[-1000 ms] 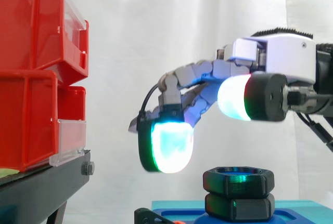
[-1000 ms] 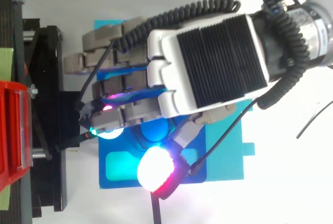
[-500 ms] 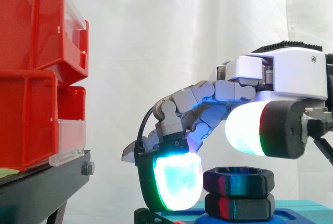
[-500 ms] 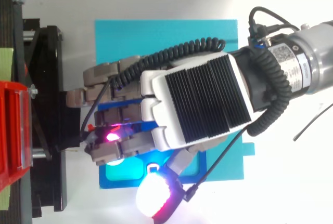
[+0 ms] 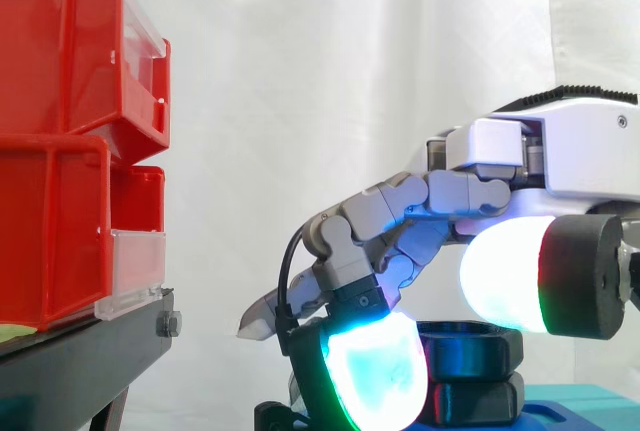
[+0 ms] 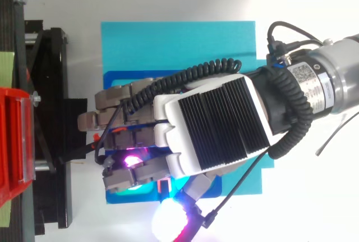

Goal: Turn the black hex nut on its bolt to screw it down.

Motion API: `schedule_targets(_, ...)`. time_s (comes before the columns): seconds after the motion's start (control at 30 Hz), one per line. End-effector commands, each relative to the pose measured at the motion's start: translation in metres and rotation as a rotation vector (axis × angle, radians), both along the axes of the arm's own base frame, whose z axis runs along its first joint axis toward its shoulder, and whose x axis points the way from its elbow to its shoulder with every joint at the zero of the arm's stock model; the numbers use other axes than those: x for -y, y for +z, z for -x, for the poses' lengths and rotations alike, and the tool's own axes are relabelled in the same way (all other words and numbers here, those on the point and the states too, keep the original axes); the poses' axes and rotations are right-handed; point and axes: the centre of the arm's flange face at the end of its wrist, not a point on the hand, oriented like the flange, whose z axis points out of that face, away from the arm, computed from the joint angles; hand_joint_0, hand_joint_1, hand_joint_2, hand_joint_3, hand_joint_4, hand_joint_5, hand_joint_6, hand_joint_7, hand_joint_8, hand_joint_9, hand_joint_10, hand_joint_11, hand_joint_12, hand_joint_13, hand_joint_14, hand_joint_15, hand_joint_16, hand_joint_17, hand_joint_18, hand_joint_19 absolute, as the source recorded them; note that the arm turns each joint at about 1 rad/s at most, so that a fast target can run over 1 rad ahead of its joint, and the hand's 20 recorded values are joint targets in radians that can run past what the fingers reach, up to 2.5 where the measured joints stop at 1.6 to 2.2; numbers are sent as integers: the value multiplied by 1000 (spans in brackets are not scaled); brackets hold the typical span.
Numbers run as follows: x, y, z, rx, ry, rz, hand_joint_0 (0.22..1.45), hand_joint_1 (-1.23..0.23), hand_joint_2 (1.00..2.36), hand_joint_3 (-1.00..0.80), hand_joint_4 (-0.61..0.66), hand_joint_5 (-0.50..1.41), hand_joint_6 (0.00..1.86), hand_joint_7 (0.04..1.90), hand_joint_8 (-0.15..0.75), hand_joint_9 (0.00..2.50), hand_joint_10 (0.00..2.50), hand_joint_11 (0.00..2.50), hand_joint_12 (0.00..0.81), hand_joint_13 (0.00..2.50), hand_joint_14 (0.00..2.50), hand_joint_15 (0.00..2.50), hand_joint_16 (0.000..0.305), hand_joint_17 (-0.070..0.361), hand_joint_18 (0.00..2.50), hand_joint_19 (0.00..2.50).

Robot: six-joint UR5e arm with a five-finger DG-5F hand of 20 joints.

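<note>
Two black hex nuts are stacked on the blue base [image 5: 585, 401]: the upper nut [image 5: 482, 343] sits on the lower nut [image 5: 482, 399]. My hand [image 5: 560, 156] hangs low over them, open, with its fingers bent downward. A cyan-green fingertip pad [image 5: 375, 376] is in front of the nuts' left side. The white thumb pad [image 5: 505, 276] sits just above the upper nut's top edge, spread apart from the fingers. From above, the hand [image 6: 219, 124] covers the nuts and the bolt. I cannot tell whether any pad touches the nut.
Red bins [image 5: 60, 151] on a black stand [image 5: 80, 361] rise at the left, a hand's width from the fingertips. The teal plate [image 6: 168, 40] lies under the hand, beside the stand [image 6: 50, 113].
The hand has come down and shifted toward the near side. The cyan pad dropped from above the nuts to their level. The thumb pad sank to the upper nut's top.
</note>
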Motion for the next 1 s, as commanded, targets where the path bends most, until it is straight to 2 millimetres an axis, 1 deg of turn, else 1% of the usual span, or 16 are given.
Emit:
schedule_targets(0.0,5,0,1,2,0,5,516,-111,1000,-500,68,12,500,1530,216,913,7,192,281,545,0,8,44,98,478,308)
schedule_targets(0.2,11,0,2,8,3,17,516,-113,1000,-500,80,12,500,1541,219,916,7,192,282,545,0,11,44,98,475,308)
schedule_targets(0.27,18,0,3,10,1,23,516,-113,1000,-500,81,11,501,1537,220,916,8,199,281,546,0,6,43,98,477,307)
schedule_targets(0.37,19,0,3,12,3,24,515,-116,1000,-500,82,11,503,1534,221,919,8,203,282,547,0,9,44,98,479,306)
schedule_targets(0.97,38,1,6,22,1,30,513,-117,1000,-500,99,9,500,1520,221,911,8,191,285,554,0,7,44,98,480,305)
